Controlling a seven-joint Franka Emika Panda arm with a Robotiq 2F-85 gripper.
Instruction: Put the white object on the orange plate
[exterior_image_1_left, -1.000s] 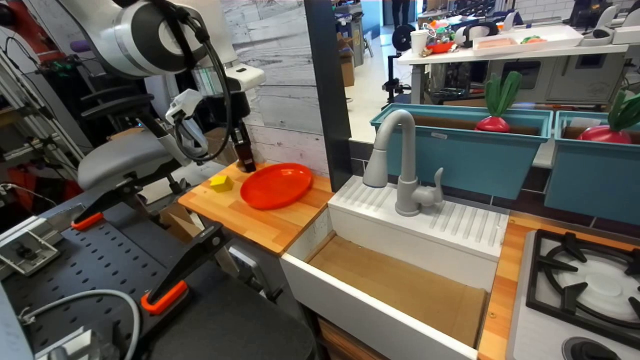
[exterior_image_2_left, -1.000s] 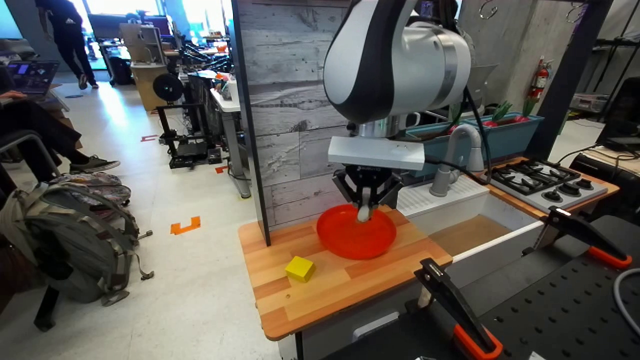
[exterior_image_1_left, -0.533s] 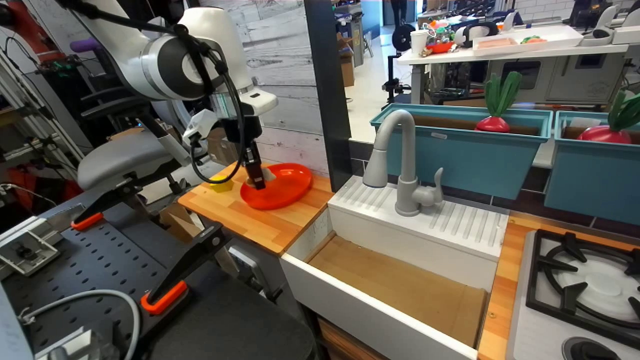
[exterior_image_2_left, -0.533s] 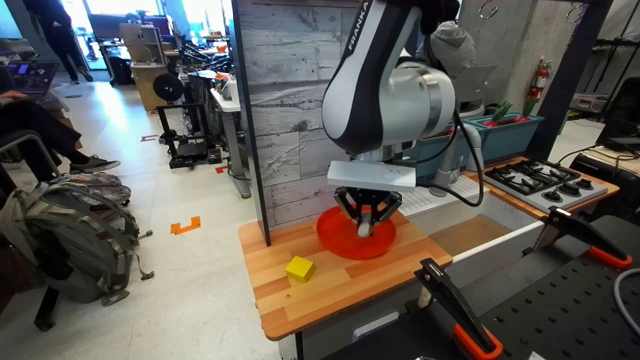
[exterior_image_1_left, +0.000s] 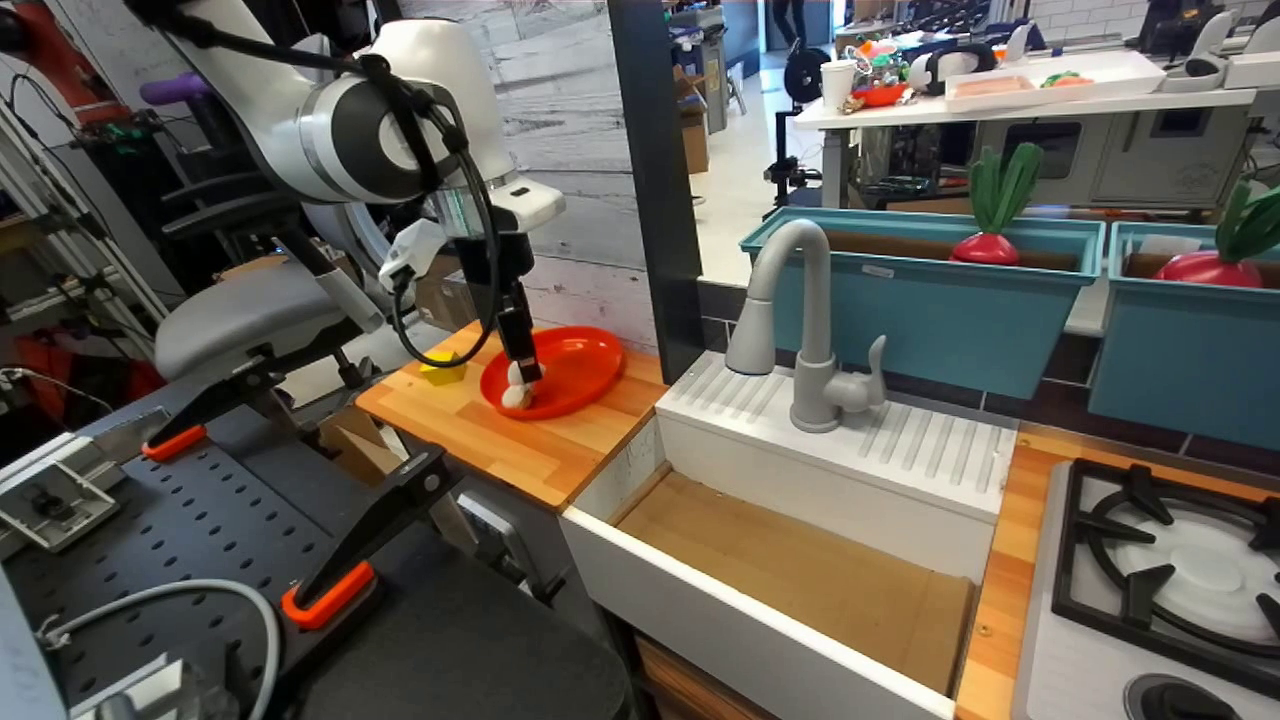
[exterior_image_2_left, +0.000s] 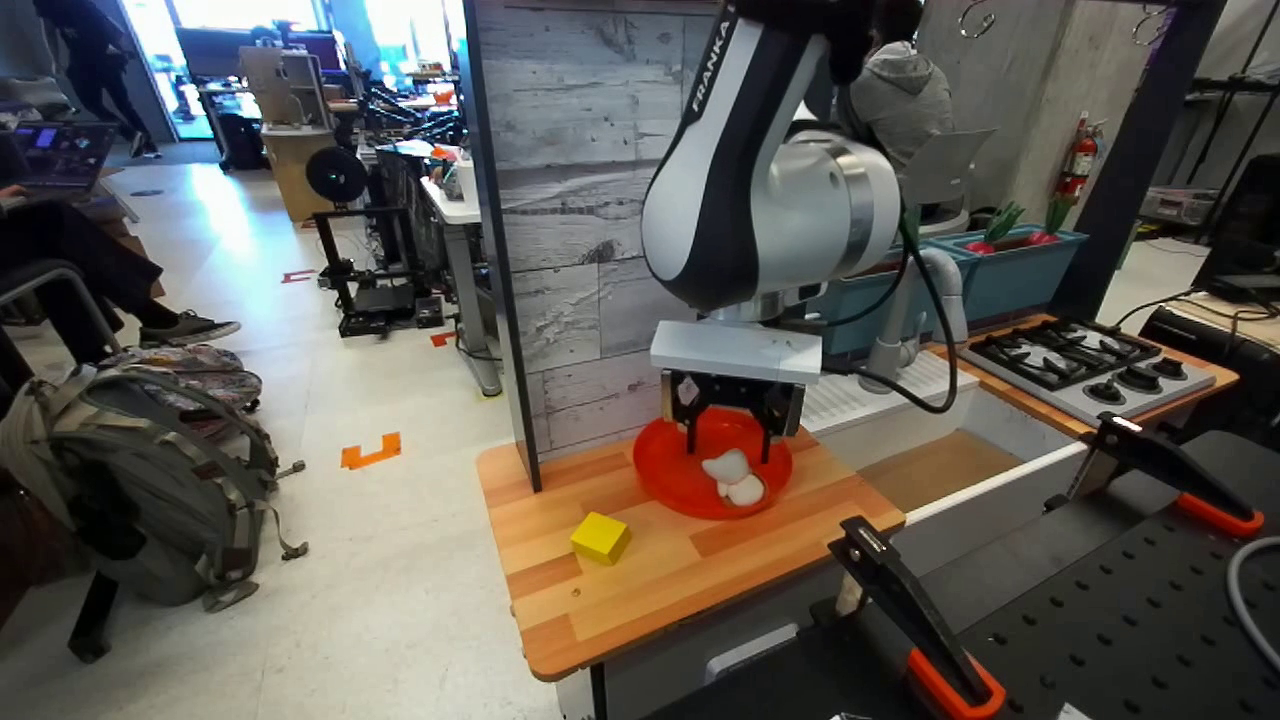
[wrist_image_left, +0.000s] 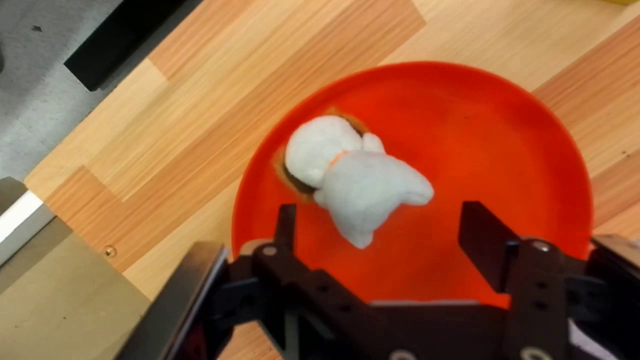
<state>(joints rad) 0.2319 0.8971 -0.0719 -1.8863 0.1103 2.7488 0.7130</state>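
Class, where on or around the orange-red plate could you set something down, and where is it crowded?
Free: the wooden countertop between the round, glossy orange-red plate and the white rectangular sink; also the plate's side facing the yellow block. Crowded: the plate around the white plush toy, with the open black end effector close by.

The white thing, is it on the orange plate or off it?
On it: the wrist view shows the white thing inside the rim of the orange plate, and the open gripper isn't holding it.
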